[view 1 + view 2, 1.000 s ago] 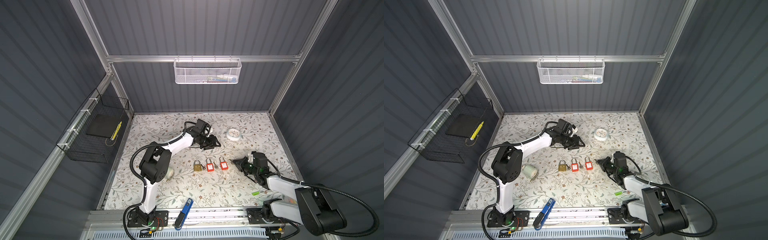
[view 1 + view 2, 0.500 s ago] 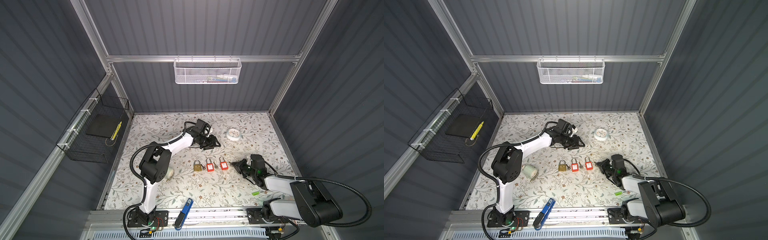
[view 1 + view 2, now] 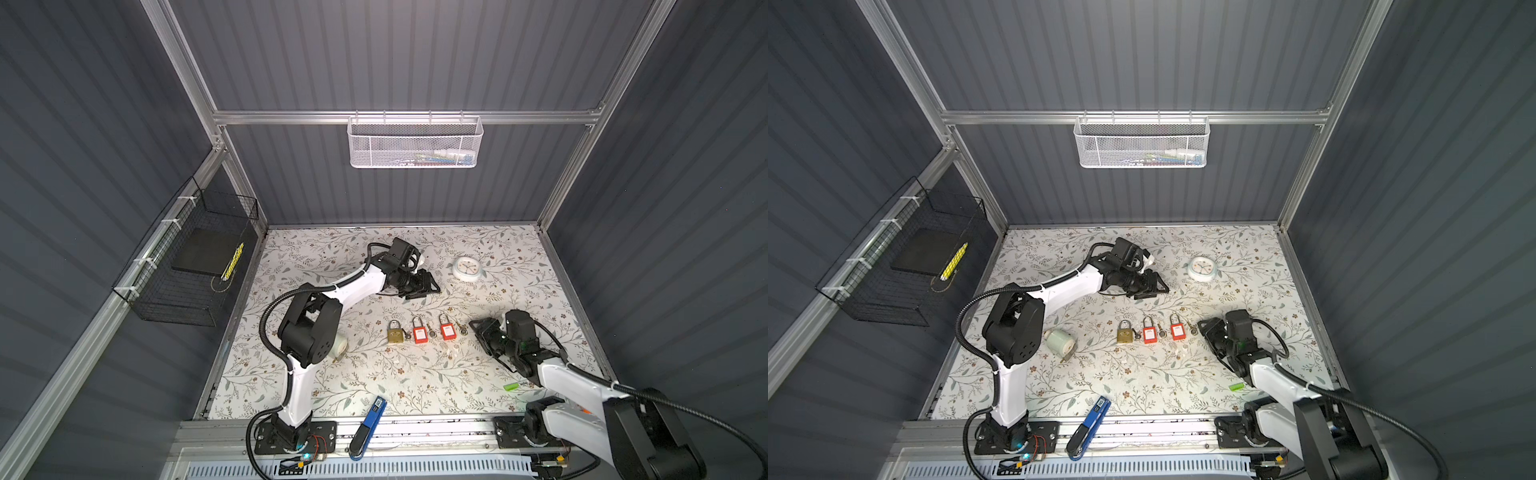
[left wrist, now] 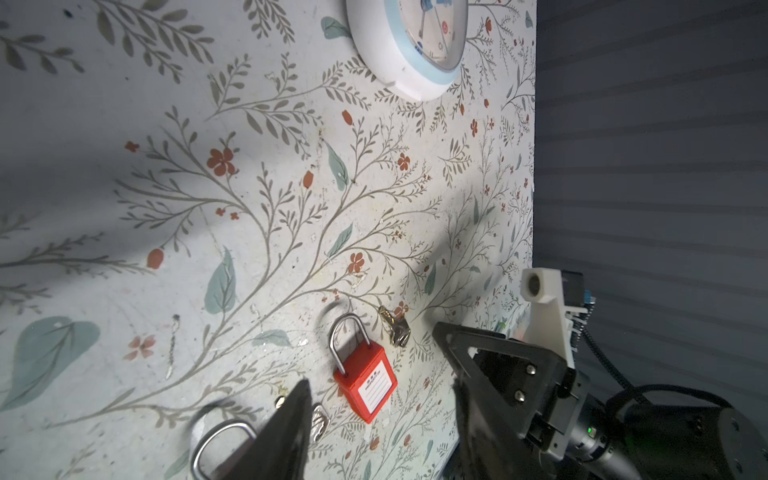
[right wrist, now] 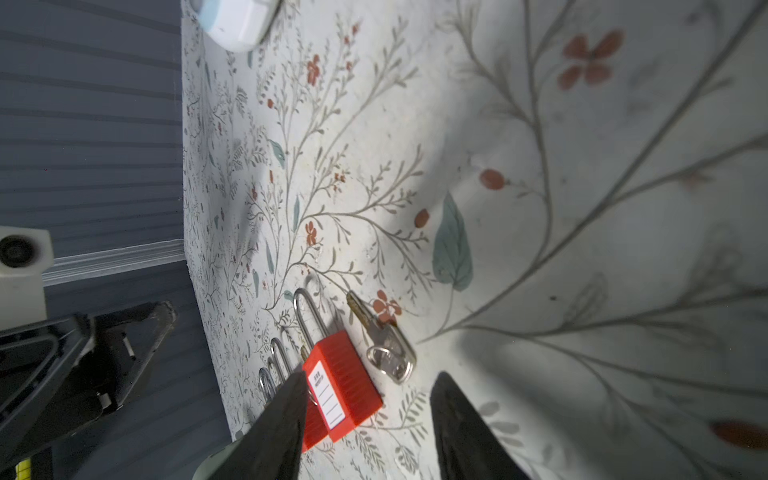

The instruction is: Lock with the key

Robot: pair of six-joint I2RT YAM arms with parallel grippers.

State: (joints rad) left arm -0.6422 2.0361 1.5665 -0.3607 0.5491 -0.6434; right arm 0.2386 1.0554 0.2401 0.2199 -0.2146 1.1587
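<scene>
A brass padlock (image 3: 395,335) and two red padlocks (image 3: 419,333) (image 3: 446,331) lie in a row on the floral mat, in both top views. Small keys lie between them, and one silver key (image 5: 386,353) rests just right of the rightmost red padlock (image 5: 345,386). My right gripper (image 5: 371,376) is low over the mat, open and empty, with that key and padlock just ahead of its fingertips. My left gripper (image 3: 426,284) hovers behind the row, open and empty. In the left wrist view the same red padlock (image 4: 365,384) and key (image 4: 397,330) lie below it.
A white clock (image 3: 469,268) lies at the back right of the mat. A white roll (image 3: 1059,343) sits by the left arm's elbow. A blue tool (image 3: 372,419) is at the front edge and a small green piece (image 3: 511,386) near the right arm. Wire baskets hang on the walls.
My right gripper was shut and now stands open, with the key lying on the mat before it. The left jaws have spread a little wider. The padlocks have not moved.
</scene>
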